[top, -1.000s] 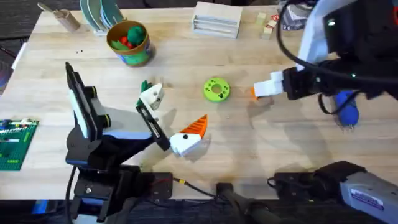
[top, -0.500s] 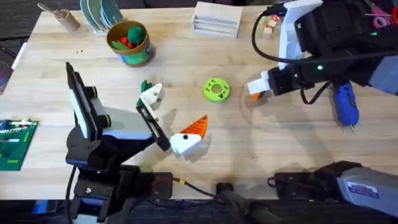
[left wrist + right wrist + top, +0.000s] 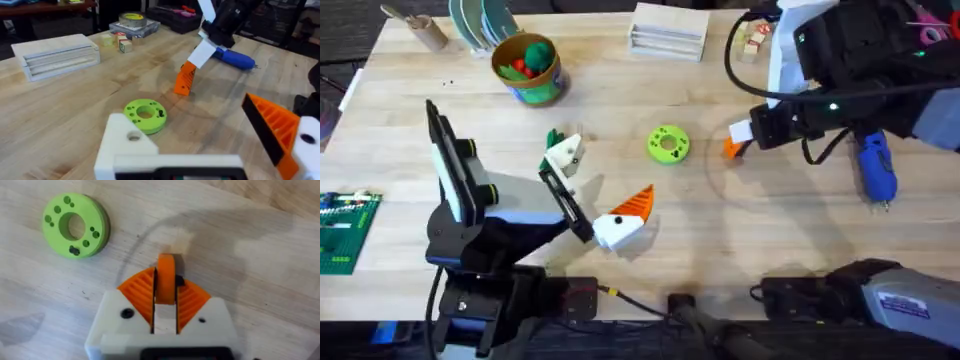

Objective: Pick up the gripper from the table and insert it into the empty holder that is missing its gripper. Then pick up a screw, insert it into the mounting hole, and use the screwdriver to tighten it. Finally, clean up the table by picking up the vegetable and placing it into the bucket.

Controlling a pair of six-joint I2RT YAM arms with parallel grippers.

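The gripper (image 3: 729, 149), a small orange wedge, is pinched between my right gripper's (image 3: 738, 138) orange pads; the right gripper (image 3: 165, 297) is shut on the wedge (image 3: 165, 277), which hangs tilted, low over the table (image 3: 184, 80). My left gripper (image 3: 595, 188) stands wide open. One of its fingers (image 3: 638, 201) carries an orange pad; the other is the bare white holder (image 3: 563, 153), also seen close up (image 3: 131, 141). The dark-green vegetable (image 3: 552, 137) lies just behind the holder. The blue screwdriver (image 3: 876, 171) rests at the right. The bucket (image 3: 527, 68) stands at the back left.
A lime-green disc with holes (image 3: 668, 143) lies mid-table, between the two grippers. A white box (image 3: 668, 30) and small blocks (image 3: 751, 40) sit at the back, a tan cup (image 3: 418, 27) at the far left corner, and a green brick plate (image 3: 345, 232) at the left edge.
The right arm's body swung left over the back right of the table, and its gripper shifted slightly while holding the orange wedge in about the same spot. The left arm has not moved.
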